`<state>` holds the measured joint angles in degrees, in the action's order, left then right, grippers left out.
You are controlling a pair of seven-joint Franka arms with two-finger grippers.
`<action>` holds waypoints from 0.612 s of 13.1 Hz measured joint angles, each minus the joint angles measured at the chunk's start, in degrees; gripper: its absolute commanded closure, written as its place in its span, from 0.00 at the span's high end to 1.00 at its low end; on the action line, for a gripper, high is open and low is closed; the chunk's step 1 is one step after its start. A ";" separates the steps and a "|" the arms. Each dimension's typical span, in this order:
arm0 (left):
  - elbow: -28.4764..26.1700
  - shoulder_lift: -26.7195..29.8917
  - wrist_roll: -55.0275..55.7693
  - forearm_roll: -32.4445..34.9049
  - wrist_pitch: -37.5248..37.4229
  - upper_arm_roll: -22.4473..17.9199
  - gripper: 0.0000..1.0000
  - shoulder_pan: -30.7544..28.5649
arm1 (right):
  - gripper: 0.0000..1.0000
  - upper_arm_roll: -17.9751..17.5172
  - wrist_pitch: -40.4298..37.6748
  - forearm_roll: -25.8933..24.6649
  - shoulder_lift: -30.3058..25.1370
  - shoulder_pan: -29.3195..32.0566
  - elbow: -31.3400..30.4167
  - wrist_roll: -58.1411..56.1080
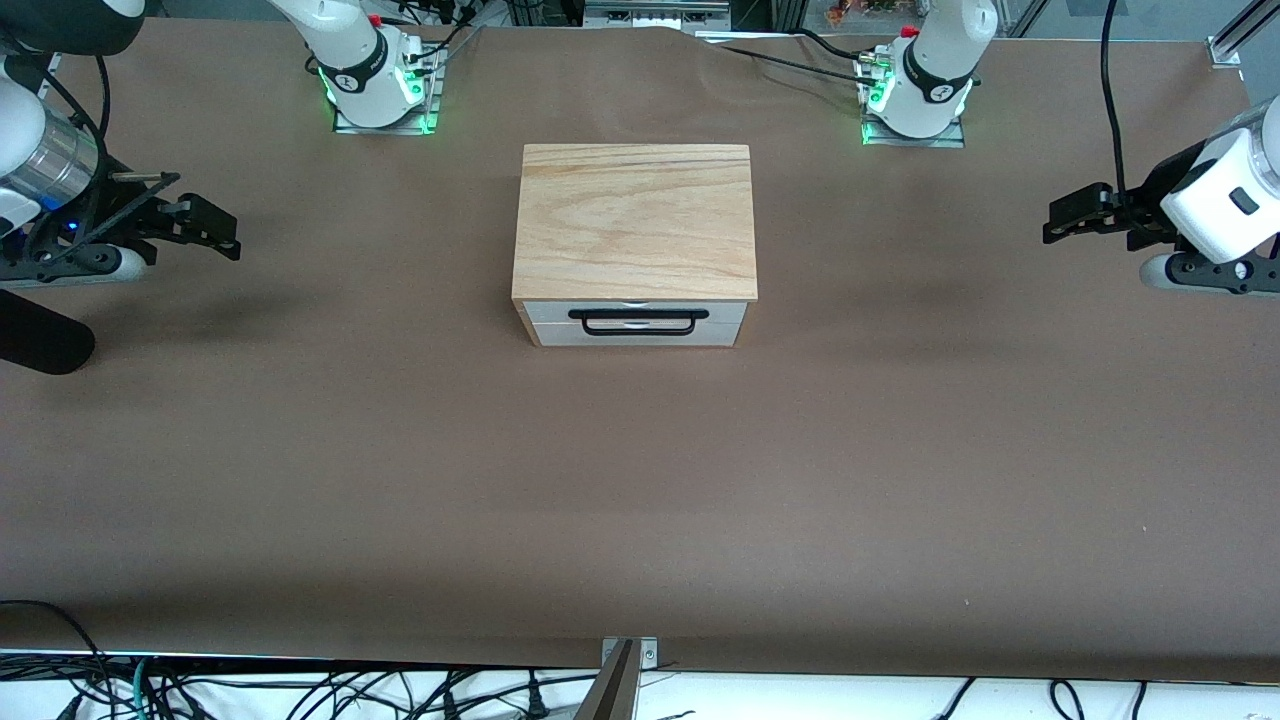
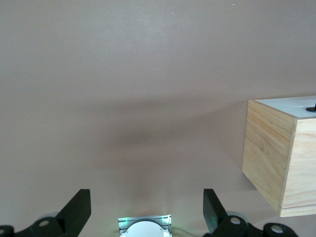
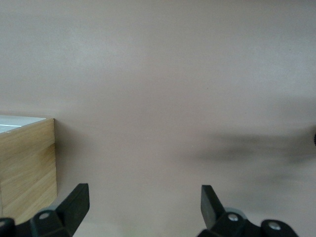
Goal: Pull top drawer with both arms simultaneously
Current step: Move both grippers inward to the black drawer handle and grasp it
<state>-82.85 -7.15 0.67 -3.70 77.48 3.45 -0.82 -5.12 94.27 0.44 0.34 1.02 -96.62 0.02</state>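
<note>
The top drawer [image 1: 720,313] sits shut in the light-wood cabinet box [image 1: 635,220] at mid table, its white front and black bar handle [image 1: 633,322] facing the front camera. My left gripper [image 1: 1060,220] hangs open and empty above the table toward the left arm's end, well apart from the cabinet. My right gripper [image 1: 215,228] hangs open and empty toward the right arm's end. In the left wrist view the open gripper [image 2: 147,207] frames bare table, with the cabinet [image 2: 276,153] off to one side. In the right wrist view the open gripper [image 3: 144,200] shows the cabinet's corner [image 3: 27,168].
Brown table cover [image 1: 640,480] spreads around the cabinet. The two arm bases [image 1: 375,90] [image 1: 915,95] with green lights stand farther from the front camera than the cabinet. Cables lie past the table's front edge [image 1: 300,690].
</note>
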 measured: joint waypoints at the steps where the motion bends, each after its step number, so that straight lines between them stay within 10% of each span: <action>1: -0.02 -0.46 -0.19 0.00 0.00 0.02 1.00 0.01 | 1.00 0.00 -0.02 0.00 0.05 0.00 -0.01 0.00; 8: -0.34 -4.65 -0.84 -1.34 0.12 0.95 1.00 1.73 | 1.00 -0.02 -0.64 4.49 1.56 -0.01 -0.09 -0.03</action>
<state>-83.19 -11.81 -0.17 -5.04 77.60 4.41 0.91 -5.13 93.64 4.93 1.89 1.01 -96.71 -0.01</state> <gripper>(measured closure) 0.000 0.000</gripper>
